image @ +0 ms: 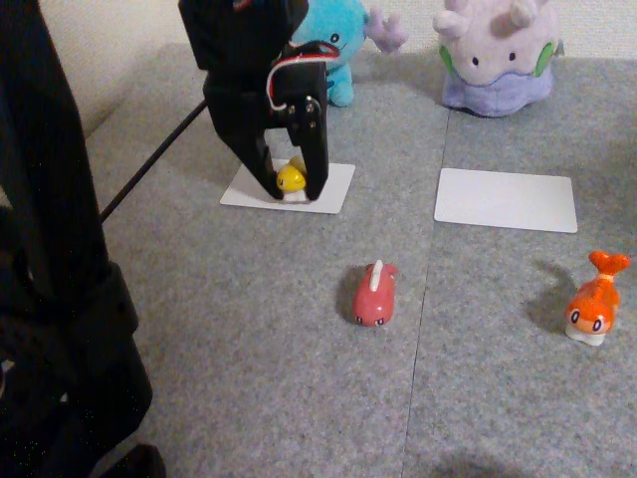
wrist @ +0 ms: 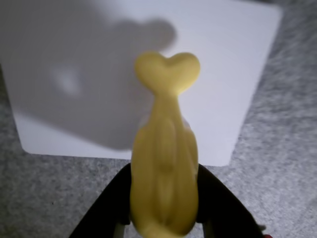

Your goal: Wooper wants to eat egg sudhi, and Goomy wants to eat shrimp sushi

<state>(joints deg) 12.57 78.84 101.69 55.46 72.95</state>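
Pinching the egg sudhi (image: 291, 180) between both fingers, my tool (image: 291, 189) stands over the white card (image: 336, 189) in front of Wooper (image: 338, 45), its tips down at the card's surface. From my wrist view the egg sudhi (wrist: 164, 173) runs lengthwise away from the camera, forked tail (wrist: 167, 72) over the card (wrist: 223, 74), body clamped at both sides by my black fingers (wrist: 218, 198). I cannot tell whether its white underside rests on the card or hangs just above it.

Goomy (image: 498, 55) sits at the back right of the grey worktop (image: 249, 329) in the other view, with a second white card (image: 506, 199) just before it. Shrimp sushi (image: 594, 304) stands on the worktop right of that card, apart from it. A pink-red toy (image: 374, 296) lies between the two cards, nearer the camera.
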